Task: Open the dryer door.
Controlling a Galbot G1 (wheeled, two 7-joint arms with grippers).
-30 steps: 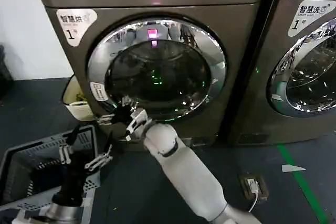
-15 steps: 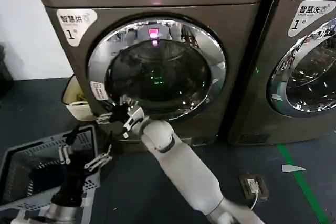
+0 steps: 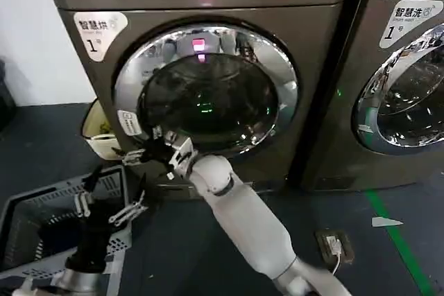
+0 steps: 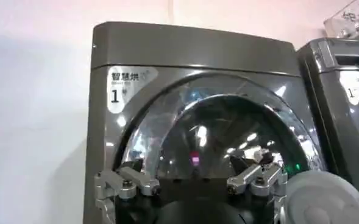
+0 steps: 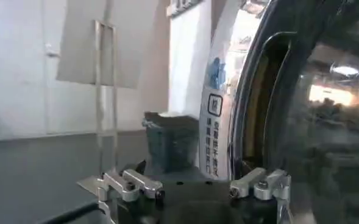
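Notice that your right hand (image 3: 154, 149) sits at the lower-left rim of the dryer door (image 3: 208, 91), fingers spread apart, because that edge, opposite the hinge side as I judge it, is where a pull would swing the round door outward. From the right wrist view a dark gap shows between the chrome ring (image 5: 228, 91) and the door's dark glass, so it looks like a handle recess, and the door is not swung open. Your left hand (image 3: 107, 202) hangs low over the grey laundry basket (image 3: 31, 216), fingers apart and idle, well clear of the door's swing. Hooking behind the rim is likely your next need.
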